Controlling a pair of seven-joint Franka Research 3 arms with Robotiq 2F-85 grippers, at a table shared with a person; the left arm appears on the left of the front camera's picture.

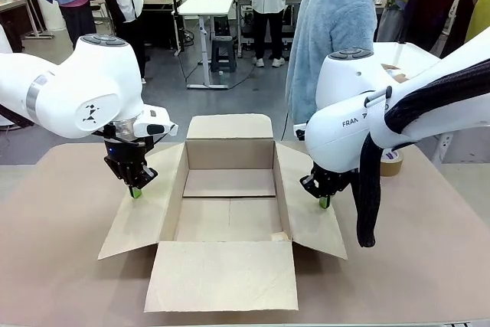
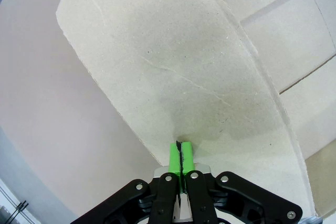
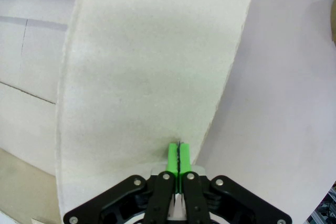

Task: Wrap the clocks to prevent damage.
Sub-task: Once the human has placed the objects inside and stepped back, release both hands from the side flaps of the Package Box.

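Observation:
The clocks are out of view. An open brown cardboard box (image 1: 230, 223) sits mid-table with all flaps spread out and nothing inside it. My left gripper (image 1: 135, 192) is shut, its green tips pressing down on the box's left flap (image 2: 173, 72) near the flap's outer edge. My right gripper (image 1: 325, 203) is shut too, tips down on the right flap (image 3: 147, 66). In the wrist views the left gripper (image 2: 180, 150) and the right gripper (image 3: 179, 153) each show green pads closed together with nothing between them.
A brown tape roll (image 1: 392, 161) lies at the right behind my right arm. A person in a light blue fleece (image 1: 337, 28) stands at the far side of the table (image 1: 53, 266). Other people and tables show farther back.

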